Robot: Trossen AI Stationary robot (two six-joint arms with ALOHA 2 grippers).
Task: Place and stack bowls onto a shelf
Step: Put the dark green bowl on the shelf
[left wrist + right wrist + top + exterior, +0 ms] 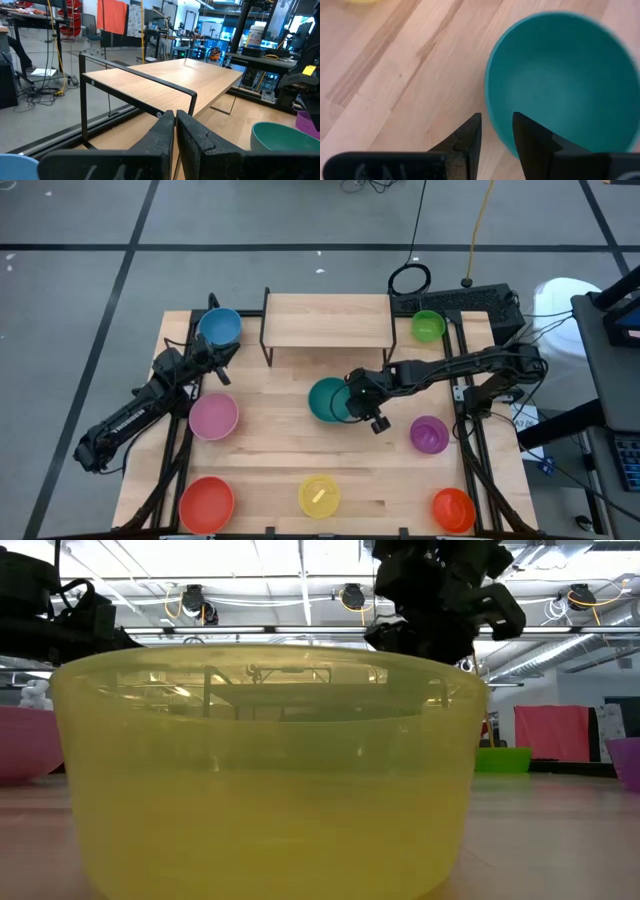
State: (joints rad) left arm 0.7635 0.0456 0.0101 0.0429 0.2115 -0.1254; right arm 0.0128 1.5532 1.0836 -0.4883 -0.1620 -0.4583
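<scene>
High view, and the right gripper [352, 402] is in the air over the middle of the table [280, 450], right above the teal bowl [328, 400]. The right wrist view shows its 2 fingers [470, 134] parted with a gap between them, above the bowl's near rim: 1 finger outside over the wood, the other over the teal wall. They do not press the rim; nothing looks gripped yet.

The left gripper [222, 360] waits at the table's far left, just beside the blue bowl [219, 326]. Its fingers [162, 137] are pinched together on nothing, pointing toward the shelf [326, 320].

That shelf stands at the far edge of the table, its board bare, with the teal bowl in front of it.

The other bowls sit around the table: green [427, 326] to the right of the shelf, pink [213, 418] on the left, purple [429, 434] on the right, then red [206, 504], yellow [319, 496] and orange [452, 508] along the near edge. In the low view the yellow one fills most of the picture.
</scene>
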